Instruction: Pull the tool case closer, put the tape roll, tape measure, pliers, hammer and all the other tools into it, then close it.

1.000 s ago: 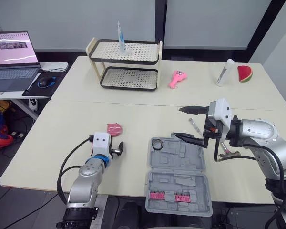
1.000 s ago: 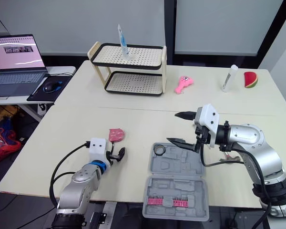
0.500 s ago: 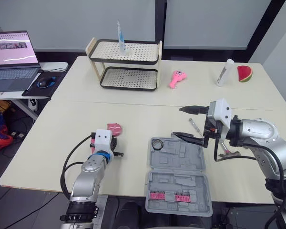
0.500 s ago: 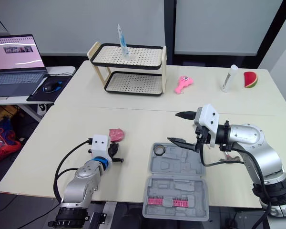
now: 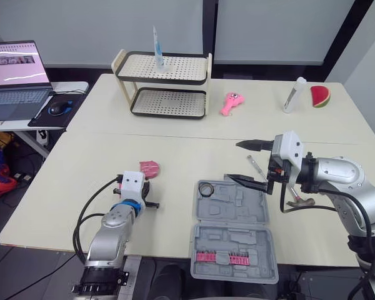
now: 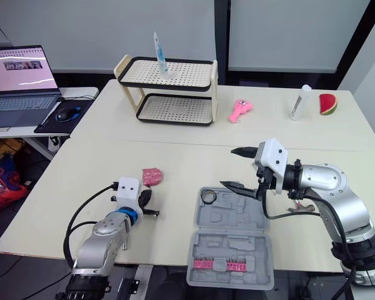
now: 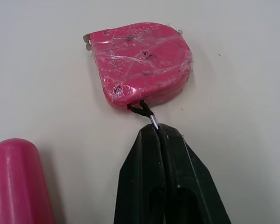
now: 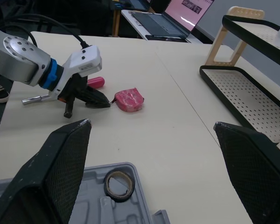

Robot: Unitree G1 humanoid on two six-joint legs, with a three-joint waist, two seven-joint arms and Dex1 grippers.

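- Tool case [image 5: 231,231] open on beige table [image 5: 175,156], tape roll [image 5: 205,188] inside
- my left gripper [image 7: 157,133] pinched closed at tape measure [image 7: 140,63] cord
- right gripper [image 5: 232,160] wide over its far edge
- laptop [image 5: 15,75] on side desk [image 5: 72,87]

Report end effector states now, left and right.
Left end effector: closed, pinching the cord of the tape measure.
Right end effector: open, holding nothing.

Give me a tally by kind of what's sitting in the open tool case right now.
Tape roll: 1
Pink bit strip: 1
Total: 2 things in the tool case
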